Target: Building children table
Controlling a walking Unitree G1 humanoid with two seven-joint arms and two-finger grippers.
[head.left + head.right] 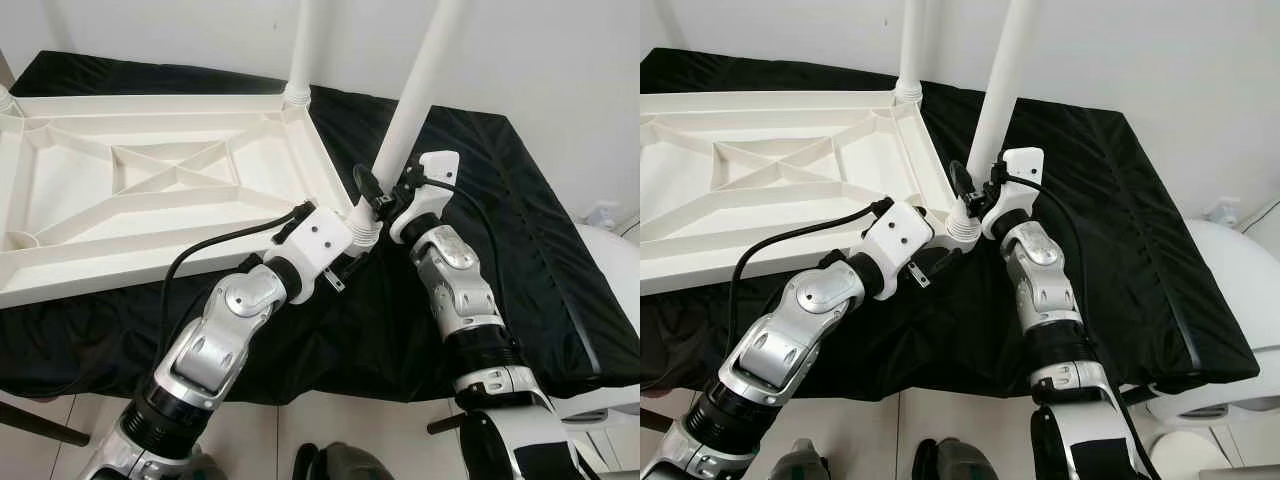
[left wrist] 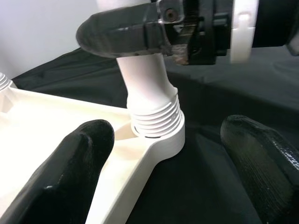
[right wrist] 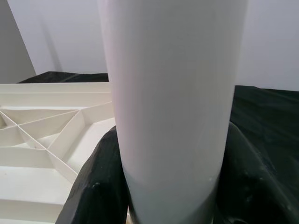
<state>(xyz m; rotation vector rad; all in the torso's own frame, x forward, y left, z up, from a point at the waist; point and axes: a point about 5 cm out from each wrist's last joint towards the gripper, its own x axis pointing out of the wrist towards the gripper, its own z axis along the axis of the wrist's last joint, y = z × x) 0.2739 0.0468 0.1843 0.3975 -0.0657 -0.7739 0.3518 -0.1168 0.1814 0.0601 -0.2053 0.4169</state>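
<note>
Leg-fitting step: right gripper clamps the leg above the tabletop corner socket; left gripper, spread wide, flanks it. Threads apparently part-seated; next, turn it home.

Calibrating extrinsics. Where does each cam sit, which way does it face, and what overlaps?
Eye views: head stereo pair, looking forward and down at the upturned white tabletop on black cloth; both arms show.
Left wrist: looks along the open left gripper at the leg's threaded base.
Right wrist: right gripper shut on the white table leg.
Shared: that leg and corner socket.
</note>
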